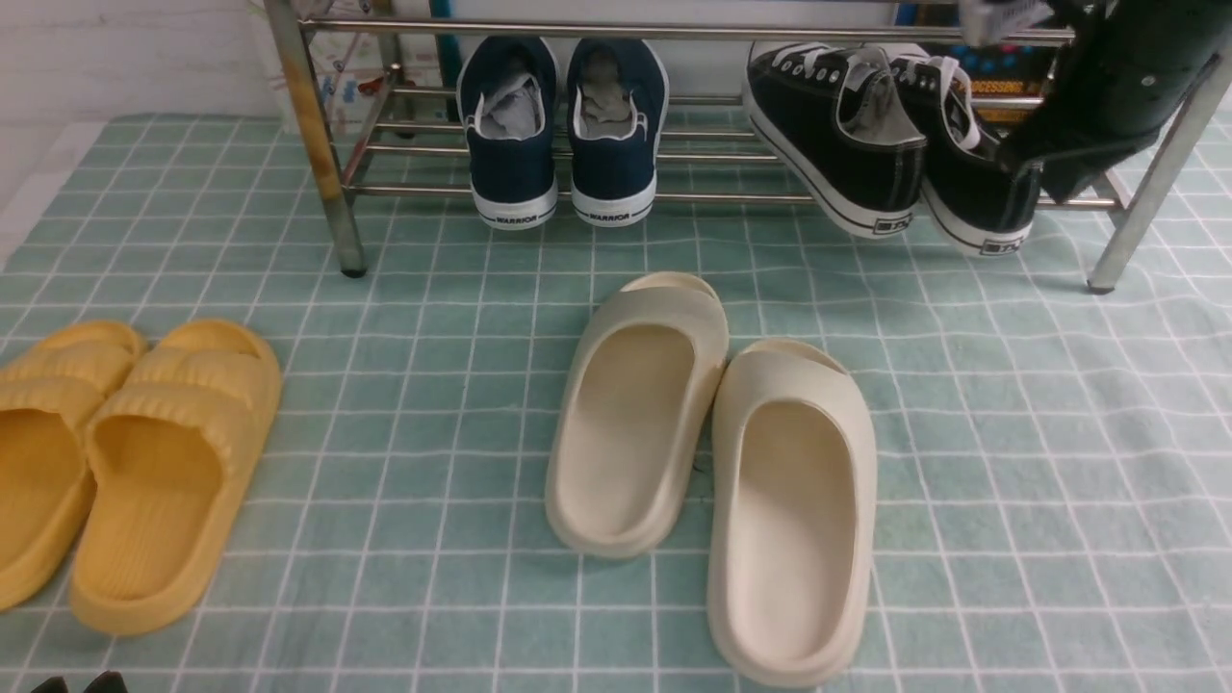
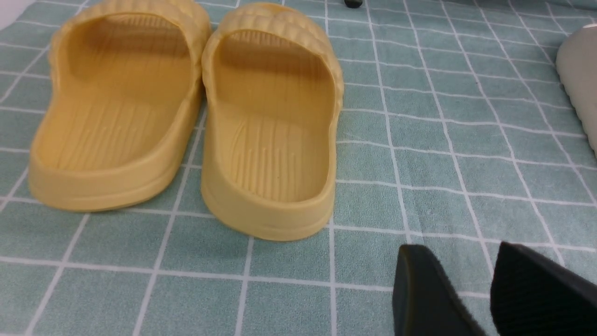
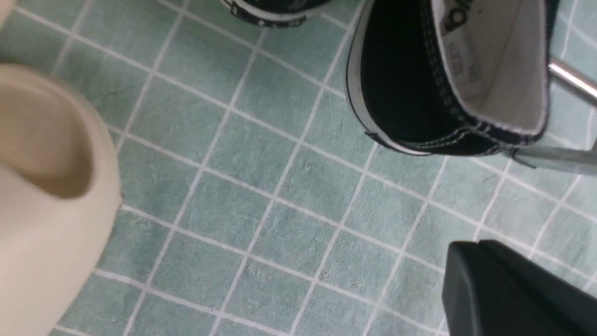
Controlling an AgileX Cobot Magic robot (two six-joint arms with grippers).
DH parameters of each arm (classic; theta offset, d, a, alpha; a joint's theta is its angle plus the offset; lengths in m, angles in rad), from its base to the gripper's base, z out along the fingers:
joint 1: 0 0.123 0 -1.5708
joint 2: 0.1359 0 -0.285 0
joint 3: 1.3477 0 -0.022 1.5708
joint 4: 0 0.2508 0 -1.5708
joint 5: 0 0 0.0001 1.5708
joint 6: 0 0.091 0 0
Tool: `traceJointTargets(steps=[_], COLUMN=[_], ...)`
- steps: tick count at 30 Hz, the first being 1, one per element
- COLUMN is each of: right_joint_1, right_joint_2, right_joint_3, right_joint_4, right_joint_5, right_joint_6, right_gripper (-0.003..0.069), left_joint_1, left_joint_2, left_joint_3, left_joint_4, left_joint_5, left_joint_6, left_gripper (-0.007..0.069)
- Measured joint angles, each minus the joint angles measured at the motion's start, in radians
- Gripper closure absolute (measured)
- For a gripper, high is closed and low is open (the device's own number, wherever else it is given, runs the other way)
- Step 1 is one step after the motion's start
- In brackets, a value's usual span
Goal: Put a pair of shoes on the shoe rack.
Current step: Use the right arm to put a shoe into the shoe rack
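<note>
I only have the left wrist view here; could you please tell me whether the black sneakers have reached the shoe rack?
Observer: Yes, both black sneakers sit on the lower shelf of the rack, tilted, with their heels hanging over the front bar.
Operator: Thank you. Is anything else on that shelf?
Observer: A pair of navy sneakers, to their left.
Operator: And what is the right gripper doing?
Observer: The right gripper is shut and holds nothing, near the black sneakers.
</note>
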State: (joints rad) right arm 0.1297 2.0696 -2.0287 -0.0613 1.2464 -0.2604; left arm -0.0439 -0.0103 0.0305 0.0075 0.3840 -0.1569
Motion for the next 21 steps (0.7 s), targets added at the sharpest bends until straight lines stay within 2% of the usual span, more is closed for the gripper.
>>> traceJointTargets(steps=[3, 6, 11, 17, 21], right_joint_1=[-0.001, 0.0, 0.0, 0.0, 0.0], right_joint_2=[0.053, 0.097, 0.1, 0.101, 0.102], right_joint_3=[0.006, 0.008, 0.008, 0.008, 0.008], right_joint_4=[0.0, 0.002, 0.0, 0.035, 0.049], right_joint_5=[-0.016, -0.105, -0.181, -0.236, -0.238], right_joint_6=[0.008, 0.025, 0.101, 0.121, 0.125], right_gripper=[0.0664, 0.0664, 0.0662, 0.0657, 0.0592], left_joint_1=[0.0, 0.0, 0.0, 0.0, 0.0], left_joint_2=[0.0, 0.0, 0.0, 0.0, 0.0], left_joint_3=[0.0, 0.0, 0.0, 0.0, 0.0], left_joint_4=[0.0, 0.0, 0.0, 0.0, 0.0], left_joint_5=[0.0, 0.0, 0.0, 0.0, 0.0], left_joint_6=[0.0, 0.0, 0.0, 0.0, 0.0], left_gripper=[0.0386, 0.0386, 0.0386, 0.0386, 0.0386])
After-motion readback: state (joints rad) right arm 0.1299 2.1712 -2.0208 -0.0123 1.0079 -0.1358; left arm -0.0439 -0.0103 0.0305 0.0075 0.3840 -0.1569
